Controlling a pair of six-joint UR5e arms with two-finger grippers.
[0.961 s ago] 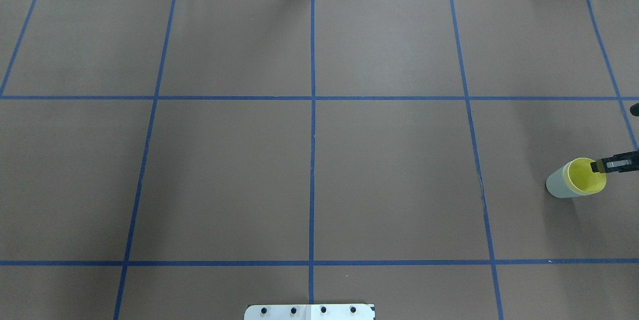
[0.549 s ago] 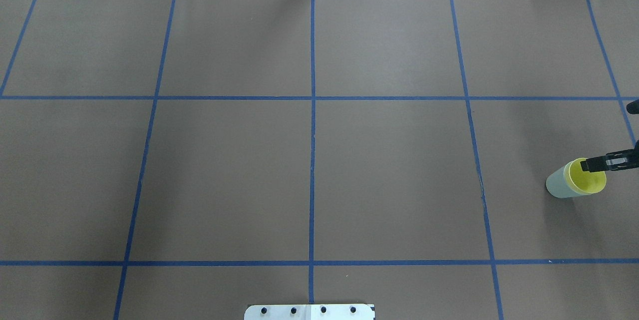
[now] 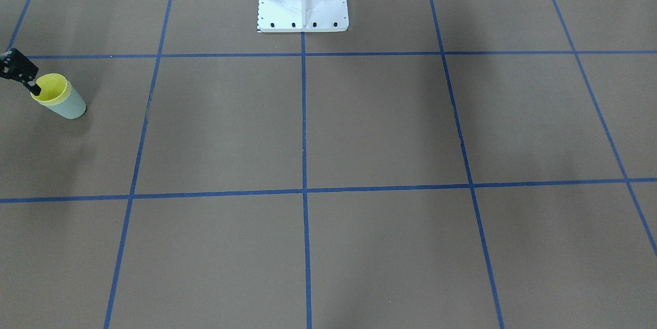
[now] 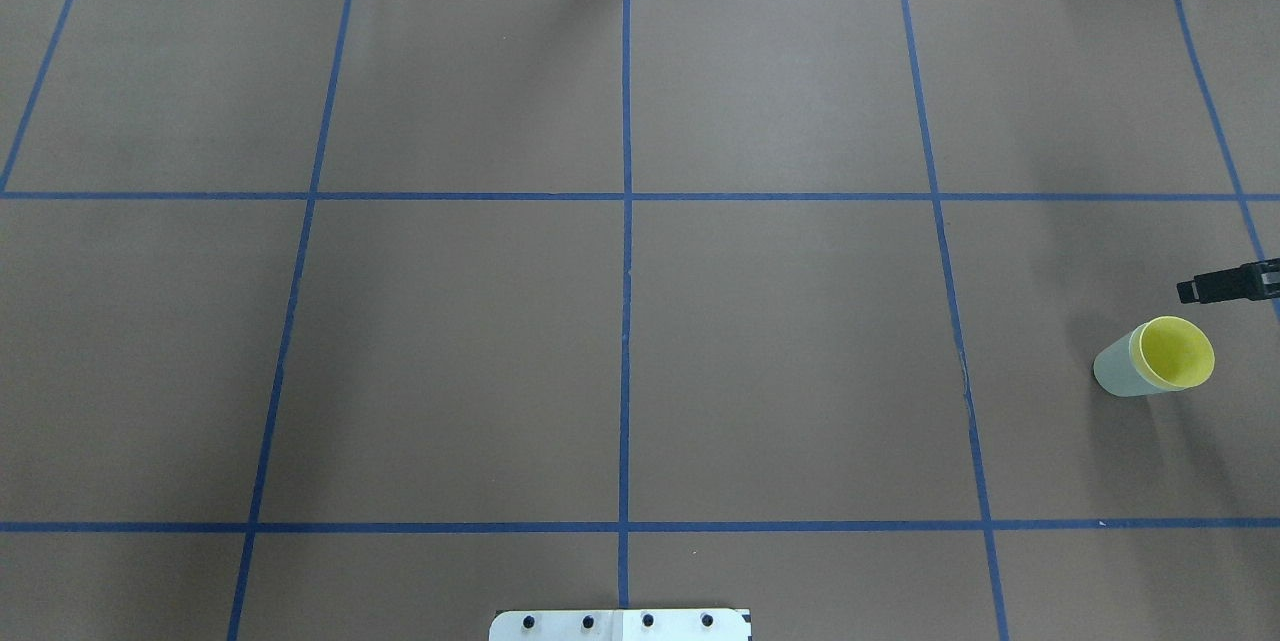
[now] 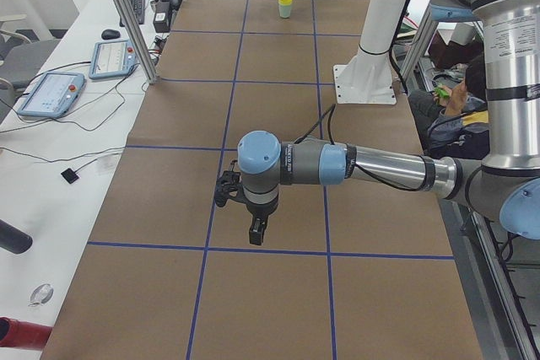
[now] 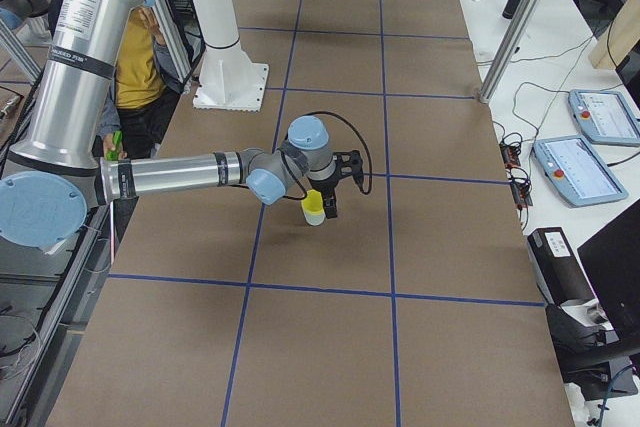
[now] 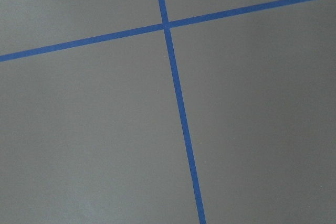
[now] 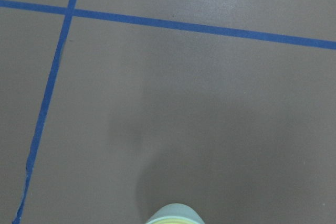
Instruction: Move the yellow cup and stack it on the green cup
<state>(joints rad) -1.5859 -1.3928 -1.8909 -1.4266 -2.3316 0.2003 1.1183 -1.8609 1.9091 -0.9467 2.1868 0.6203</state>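
Overhead and front views opposed, sharing the yellow cup [image 4: 1175, 353] — end views lengthwise, wrist cameras close.

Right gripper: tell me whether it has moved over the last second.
Yes. In the overhead view the right gripper has moved off the rim of the yellow cup, upward in the frame.

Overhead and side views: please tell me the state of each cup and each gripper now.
yellow cup: upright, nested in the green cup, not gripped.
green cup: upright, with the yellow cup inside it.
right gripper: open, empty, clear of both cups.
left gripper: far from the cups; open or shut, cannot tell.
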